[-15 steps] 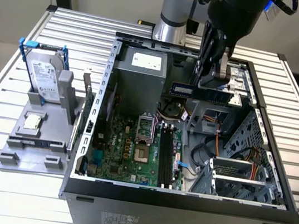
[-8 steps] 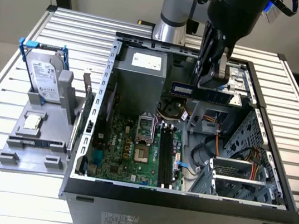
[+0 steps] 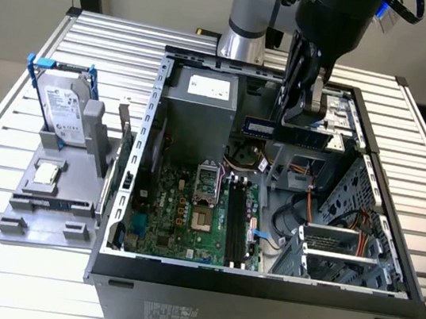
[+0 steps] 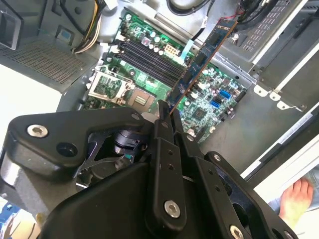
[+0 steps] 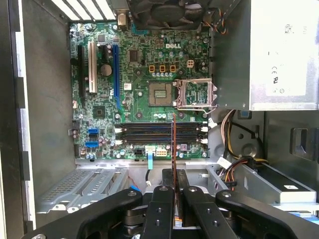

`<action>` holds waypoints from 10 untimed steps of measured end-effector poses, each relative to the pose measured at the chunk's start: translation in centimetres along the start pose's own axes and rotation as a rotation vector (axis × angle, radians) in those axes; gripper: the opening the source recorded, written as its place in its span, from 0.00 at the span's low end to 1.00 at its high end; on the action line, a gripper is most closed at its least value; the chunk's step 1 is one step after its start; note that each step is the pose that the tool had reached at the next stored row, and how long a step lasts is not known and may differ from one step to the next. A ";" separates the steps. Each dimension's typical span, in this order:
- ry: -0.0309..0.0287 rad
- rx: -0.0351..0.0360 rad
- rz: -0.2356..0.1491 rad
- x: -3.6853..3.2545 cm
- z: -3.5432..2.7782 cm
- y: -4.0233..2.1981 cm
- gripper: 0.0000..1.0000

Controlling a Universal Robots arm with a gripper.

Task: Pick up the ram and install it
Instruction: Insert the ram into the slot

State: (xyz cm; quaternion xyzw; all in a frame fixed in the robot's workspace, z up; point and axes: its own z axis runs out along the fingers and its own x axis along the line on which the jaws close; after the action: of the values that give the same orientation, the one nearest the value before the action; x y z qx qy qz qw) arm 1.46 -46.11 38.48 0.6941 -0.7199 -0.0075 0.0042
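My gripper is shut on the ram, a long thin blue-green strip held level above the open computer case, near its back wall. In the second wrist view the ram juts out from between the fingers, over the motherboard. In the first wrist view the ram shows edge-on, crossing the black memory slots at a right angle and well above them. The slots lie bare beside the processor socket.
Left of the case, a grey stand holds a silver hard drive in a blue frame and a small square chip. The power supply, cables and drive cage crowd the case. A hand is nearby.
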 end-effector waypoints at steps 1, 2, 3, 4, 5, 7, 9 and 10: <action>-0.0001 0.0000 0.000 0.00 0.00 0.00 0.00; -0.0003 0.0000 0.000 0.00 0.01 0.00 0.00; -0.0003 0.0000 0.000 0.00 0.01 0.00 0.00; -0.0003 0.0001 0.001 0.00 0.01 0.00 0.00; -0.0003 0.0001 0.004 0.00 0.01 0.00 0.00; -0.0004 0.0001 0.013 0.00 0.01 0.00 0.00; -0.0007 0.0002 0.029 0.00 0.01 0.00 0.00; -0.0009 0.0002 0.040 0.00 0.01 0.00 0.00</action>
State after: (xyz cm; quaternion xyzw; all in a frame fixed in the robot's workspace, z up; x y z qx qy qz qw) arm 1.46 -46.11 38.47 0.6795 -0.7337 -0.0076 0.0039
